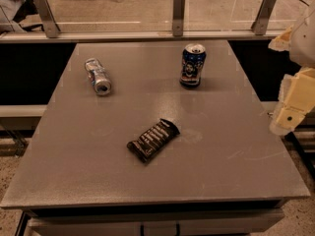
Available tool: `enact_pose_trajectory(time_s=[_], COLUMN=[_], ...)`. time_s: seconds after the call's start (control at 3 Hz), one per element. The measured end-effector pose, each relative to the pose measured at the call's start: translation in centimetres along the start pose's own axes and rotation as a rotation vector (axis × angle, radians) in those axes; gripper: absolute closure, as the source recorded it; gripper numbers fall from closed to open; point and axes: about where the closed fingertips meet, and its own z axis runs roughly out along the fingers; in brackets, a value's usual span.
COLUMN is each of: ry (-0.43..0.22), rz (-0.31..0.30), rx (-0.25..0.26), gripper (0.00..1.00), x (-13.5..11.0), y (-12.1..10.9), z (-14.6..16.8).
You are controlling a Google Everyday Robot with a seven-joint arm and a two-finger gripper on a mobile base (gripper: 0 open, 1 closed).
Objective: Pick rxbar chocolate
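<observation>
Wrapper on the rxbar chocolate [153, 140] was glossy black, white-lettered; your gripper [290, 113] hung beside the table [236, 151], fully open.

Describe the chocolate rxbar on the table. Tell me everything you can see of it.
The rxbar chocolate is a flat, oblong bar in a glossy dark wrapper with pale lettering and crimped ends. It lies flat on the grey table, near the middle, set diagonally with its far end toward the right. Only the table touches it. The gripper hangs beside the table's right edge, well apart from the bar.
</observation>
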Motion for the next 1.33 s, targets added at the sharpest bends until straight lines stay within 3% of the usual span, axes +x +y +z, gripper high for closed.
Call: enact_pose_trajectory(time_s=[0.33, 0.67, 1.0, 1.33], ry=[0.0, 0.016, 0.058, 0.068], rz=[0.0, -0.16, -0.432, -0.641], rx=[0.0, -0.027, -0.082, -0.133], gripper=[0.0, 0.0, 0.0, 0.0], x=[0.0, -3.2, -8.8, -14.2], y=[0.0, 1.4, 4.0, 6.8], z=[0.0, 1.1, 3.8, 6.8])
